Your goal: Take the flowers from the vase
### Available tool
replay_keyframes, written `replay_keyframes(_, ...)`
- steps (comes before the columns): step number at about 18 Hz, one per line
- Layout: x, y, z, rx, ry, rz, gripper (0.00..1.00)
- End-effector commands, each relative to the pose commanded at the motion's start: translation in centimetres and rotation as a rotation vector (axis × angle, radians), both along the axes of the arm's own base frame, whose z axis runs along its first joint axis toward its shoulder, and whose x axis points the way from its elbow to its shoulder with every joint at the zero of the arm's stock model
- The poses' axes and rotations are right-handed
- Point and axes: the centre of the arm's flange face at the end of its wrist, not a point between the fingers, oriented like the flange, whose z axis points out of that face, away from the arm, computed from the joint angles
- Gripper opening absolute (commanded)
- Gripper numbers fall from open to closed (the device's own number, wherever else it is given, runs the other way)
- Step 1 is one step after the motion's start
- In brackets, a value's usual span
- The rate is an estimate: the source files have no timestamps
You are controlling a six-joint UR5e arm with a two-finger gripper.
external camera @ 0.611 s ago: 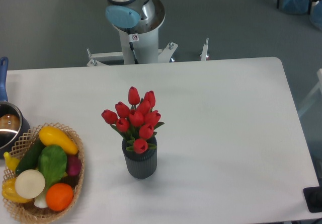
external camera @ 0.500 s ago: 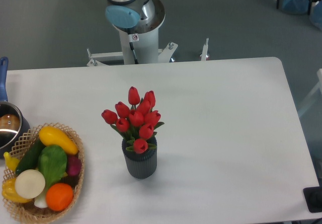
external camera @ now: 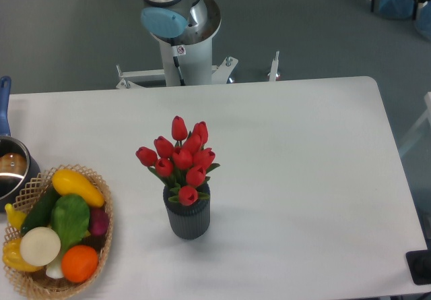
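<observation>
One white desk (external camera: 303, 178) fills most of the view, its far edge running just in front of the robot's base. One arm base (external camera: 180, 27) stands beyond that edge: a pale column topped by a silver joint with a light-blue cap. Only this lower part of the arm and the hand show; the hand is at the picture's top right corner, released.

At the desk's near left corner sits one wicker basket (external camera: 101, 199), round and open-woven, cut off by the picture's lower edge. It is heaped with vegetables and fruit: one yellow squash (external camera: 77, 187) on top at the back, one green leafy piece (external camera: 71, 220) in the middle, one white round piece (external camera: 40, 245), one orange (external camera: 79, 263) at the front, one dark purple piece (external camera: 98, 222) on the right side, one dark green long piece (external camera: 39, 210) and yellow pieces on the left rim. Just behind the basket, at the left edge, one metal pot (external camera: 10, 168) with a blue handle is partly in view.

Near the middle of the desk, well apart from the basket, stands one vase (external camera: 188, 218), a short dark grey cylinder with ribbed sides, upright. The flowers (external camera: 179, 158) are in its mouth: one bunch, with ten red closed tulip buds that I can count, above green leaves. The lowest bud hangs just over the front rim.
</observation>
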Motion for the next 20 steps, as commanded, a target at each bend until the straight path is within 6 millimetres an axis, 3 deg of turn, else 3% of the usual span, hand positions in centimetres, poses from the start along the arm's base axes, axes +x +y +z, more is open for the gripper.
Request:
replay_keyframes(9, 0.7, 1.0, -1.0, -0.007, 0.024, -0.013, 1.0)
replay_keyframes(16, 1.0, 1.1, -2.8, 0.032, -0.036, 0.074, 1.0)
replay_keyframes(20, 1.7, 1.7, -5.1, 0.1, -0.068, 0.062, 1.0)
